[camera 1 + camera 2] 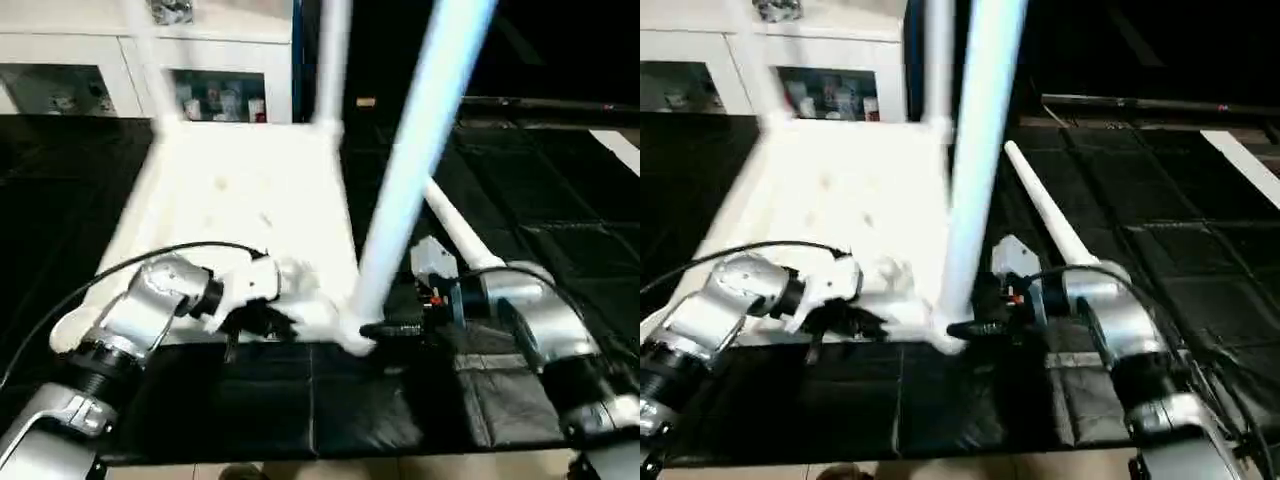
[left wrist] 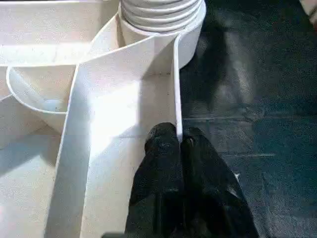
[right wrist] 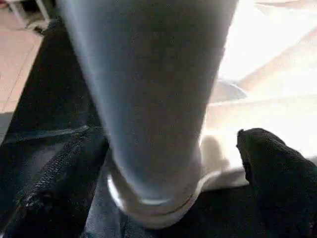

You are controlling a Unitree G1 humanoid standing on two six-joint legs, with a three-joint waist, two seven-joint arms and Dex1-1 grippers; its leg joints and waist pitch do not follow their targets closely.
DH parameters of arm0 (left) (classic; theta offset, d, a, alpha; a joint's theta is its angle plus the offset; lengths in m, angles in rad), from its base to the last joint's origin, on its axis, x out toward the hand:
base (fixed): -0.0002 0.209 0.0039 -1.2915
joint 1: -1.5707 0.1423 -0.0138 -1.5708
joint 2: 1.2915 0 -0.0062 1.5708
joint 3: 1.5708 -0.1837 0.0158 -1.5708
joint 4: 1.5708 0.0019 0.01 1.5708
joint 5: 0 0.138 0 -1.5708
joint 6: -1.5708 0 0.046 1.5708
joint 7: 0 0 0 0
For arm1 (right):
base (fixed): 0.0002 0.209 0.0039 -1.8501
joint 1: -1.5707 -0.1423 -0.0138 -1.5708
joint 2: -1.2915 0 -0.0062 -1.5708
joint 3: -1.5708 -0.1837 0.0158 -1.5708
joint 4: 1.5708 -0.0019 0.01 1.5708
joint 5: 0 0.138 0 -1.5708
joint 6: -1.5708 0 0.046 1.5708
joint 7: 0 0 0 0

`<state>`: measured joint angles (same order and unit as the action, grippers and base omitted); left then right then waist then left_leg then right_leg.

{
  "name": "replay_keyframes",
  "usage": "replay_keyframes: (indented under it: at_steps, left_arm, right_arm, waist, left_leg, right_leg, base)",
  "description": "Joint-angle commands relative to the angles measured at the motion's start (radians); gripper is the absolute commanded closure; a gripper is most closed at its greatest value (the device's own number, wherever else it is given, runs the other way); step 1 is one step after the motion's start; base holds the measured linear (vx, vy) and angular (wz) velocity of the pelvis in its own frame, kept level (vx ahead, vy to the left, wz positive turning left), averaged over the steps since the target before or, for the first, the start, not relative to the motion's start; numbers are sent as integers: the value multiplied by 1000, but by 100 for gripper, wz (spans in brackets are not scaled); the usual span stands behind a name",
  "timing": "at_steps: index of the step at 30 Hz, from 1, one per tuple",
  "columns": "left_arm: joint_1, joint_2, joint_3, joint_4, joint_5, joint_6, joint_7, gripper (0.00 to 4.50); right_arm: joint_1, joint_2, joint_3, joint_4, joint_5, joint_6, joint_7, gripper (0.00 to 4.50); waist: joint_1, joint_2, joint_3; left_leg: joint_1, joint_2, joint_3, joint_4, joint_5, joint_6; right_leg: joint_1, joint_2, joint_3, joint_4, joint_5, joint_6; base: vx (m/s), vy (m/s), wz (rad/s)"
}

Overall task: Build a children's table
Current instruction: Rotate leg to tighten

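The left tool (image 2: 181,148) is clamped on a thin rib wall of the upturned tabletop (image 1: 250,190), at about 7 o'clock of the scene. The right tool (image 3: 163,168) stands wide open, one finger (image 3: 277,173) either side of the near-corner leg (image 1: 415,160), not gripping it. That leg rises from its corner socket. A loose leg (image 1: 1045,215) lies on the black mat (image 1: 560,250) at 3 o'clock. A white cabinet (image 1: 70,70) stands at 11 o'clock.

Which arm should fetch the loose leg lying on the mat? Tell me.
Right, probably. The right gripper is open beside the near-corner leg, and the loose leg lies on the robot's right side. The left gripper is shut on the tabletop's rim, steadying it.
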<state>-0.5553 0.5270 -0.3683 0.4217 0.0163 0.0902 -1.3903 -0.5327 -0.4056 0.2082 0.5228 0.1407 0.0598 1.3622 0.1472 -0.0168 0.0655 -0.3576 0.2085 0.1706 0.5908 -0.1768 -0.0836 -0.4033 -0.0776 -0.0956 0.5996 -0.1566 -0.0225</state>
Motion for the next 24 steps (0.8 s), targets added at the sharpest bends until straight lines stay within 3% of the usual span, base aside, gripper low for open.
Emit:
replay_keyframes:
  at_steps: [1, 4, 6, 8, 20, 24]
  left_arm:
    - [-33, -6, -18, -9, 1, -42, -38, 450]
    - [-43, -10, -18, 16, 6, -60, -31, 450]
    - [-46, -11, -17, 26, 9, -67, -28, 450]
    - [-48, -10, -18, 34, 8, -75, -28, 450]
    - [-57, -7, -14, 74, 12, -110, -29, 450]
    - [-63, -10, -15, 89, 14, -120, -29, 450]
  right_arm:
    - [-18, -4, 18, 22, -24, -20, 6, 4]
    - [-24, -2, 33, 37, -28, -26, 23, 4]
    - [-23, -4, 39, 37, -25, -29, 43, 39]
    - [-22, -5, 41, 36, -20, -31, 53, 42]
    - [-38, 2, 45, 70, -11, -22, 72, 155]
    - [-39, 7, 42, 73, -13, -19, 75, 169]
  waist:
    - [-8, 5, -76]
    - [-13, 1, -76]
    - [-11, 3, -77]
    - [-11, 3, -77]
    - [-10, 1, -76]
    - [-10, 1, -76]
  left_leg:
    - [12, 28, -2, -71, -250, 17]
    - [8, 28, -3, -71, -240, 17]
    - [11, 28, -2, -69, -236, 21]
    - [10, 29, -2, -69, -234, 24]
    - [10, 29, -2, -69, -236, 22]
    - [10, 29, -2, -69, -235, 23]
  right_leg:
    - [49, -71, 53, -71, -343, -182]
    - [52, -71, 52, -69, -339, -180]
    - [51, -71, 52, -70, -337, -184]
    - [51, -70, 52, -68, -325, -188]
    - [51, -72, 52, -70, -352, -182]
    - [50, -71, 52, -69, -343, -183]
  base:
    - [0, 0, 0]
    - [0, 0, 0]
    - [0, 0, 0]
    - [0, 0, 0]
    - [0, 0, 0]
    - [0, 0, 0]
